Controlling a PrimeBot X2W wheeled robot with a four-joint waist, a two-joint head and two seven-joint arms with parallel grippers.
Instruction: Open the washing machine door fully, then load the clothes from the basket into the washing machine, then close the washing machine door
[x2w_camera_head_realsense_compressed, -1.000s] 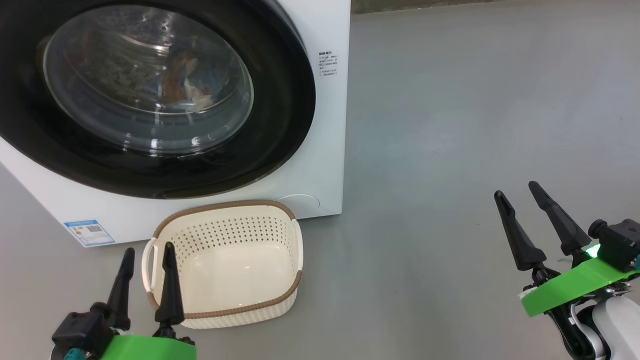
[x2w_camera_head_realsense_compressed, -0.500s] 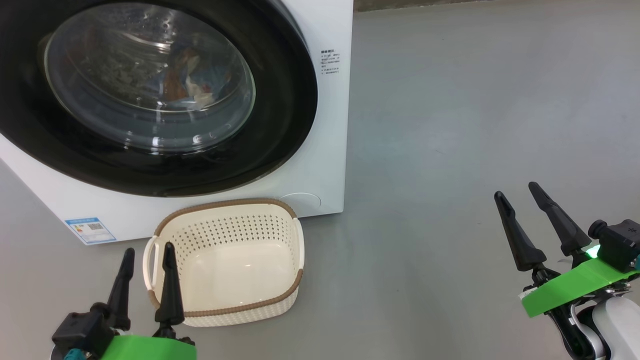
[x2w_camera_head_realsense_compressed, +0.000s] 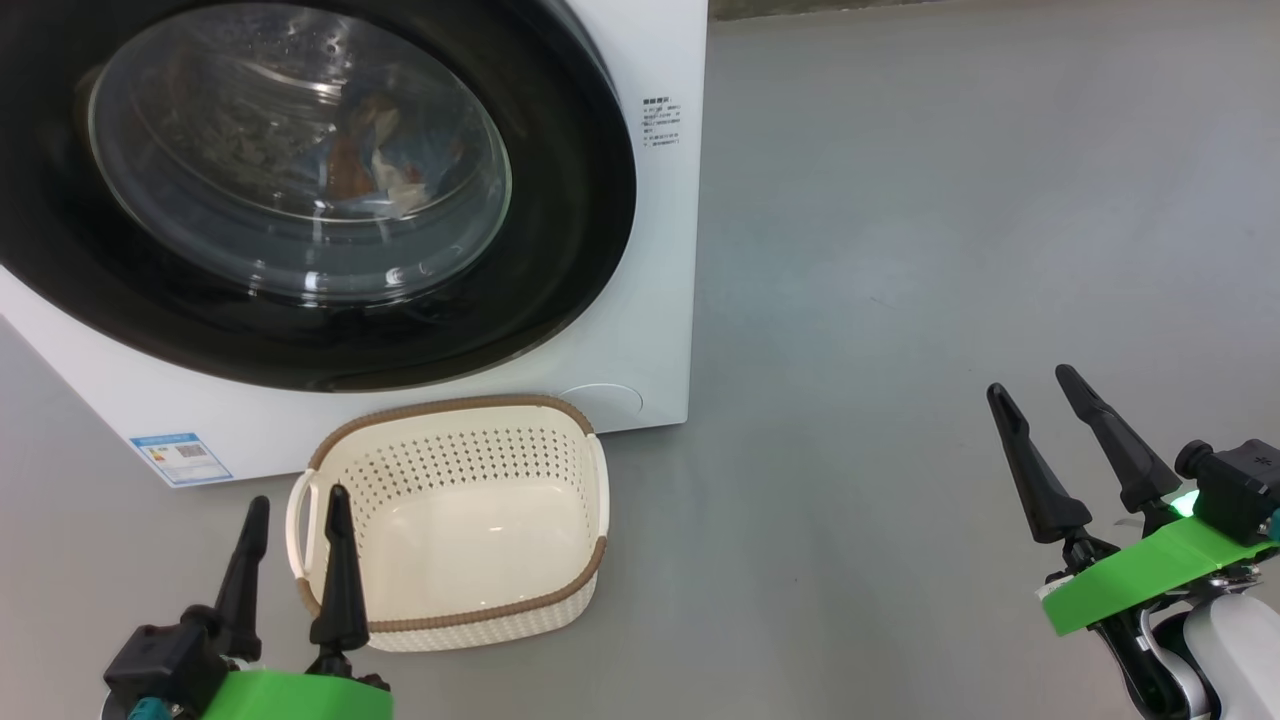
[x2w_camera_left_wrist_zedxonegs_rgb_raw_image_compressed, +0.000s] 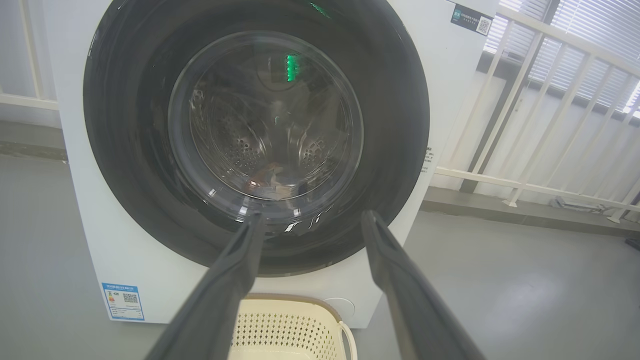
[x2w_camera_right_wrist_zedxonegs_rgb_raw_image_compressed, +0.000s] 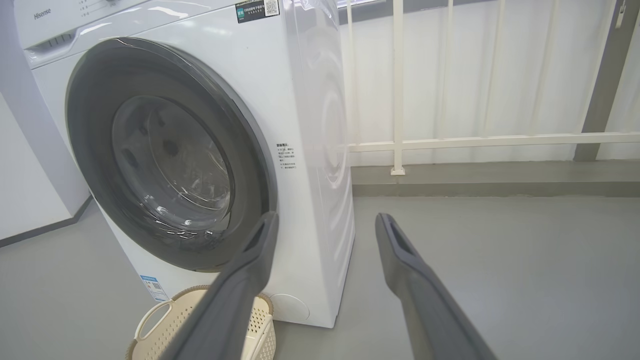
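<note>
The washing machine (x2w_camera_head_realsense_compressed: 665, 300) was seen at the far left of the grey floor (x2w_camera_head_realsense_compressed: 900, 250), with the washing machine door (x2w_camera_head_realsense_compressed: 570, 250) closed flat against its front. The clothes (x2w_camera_head_realsense_compressed: 385, 170) were seen through the door's glass, lying low inside the drum, well apart from both sets of jaws. The basket (x2w_camera_head_realsense_compressed: 470, 622) was set on the floor just in front of the machine, its bare cream bottom shown. The left gripper (x2w_camera_head_realsense_compressed: 299, 497) was held at the near left, just beside the basket, with its jaws apart. One of its fingers overlapped the basket's left handle in the head view, and whether the handle was touched could not be told. The right gripper (x2w_camera_head_realsense_compressed: 1030, 380) was held at the near right over the floor, well apart from basket and machine, its jaws likewise parted and gripping nothing.
</note>
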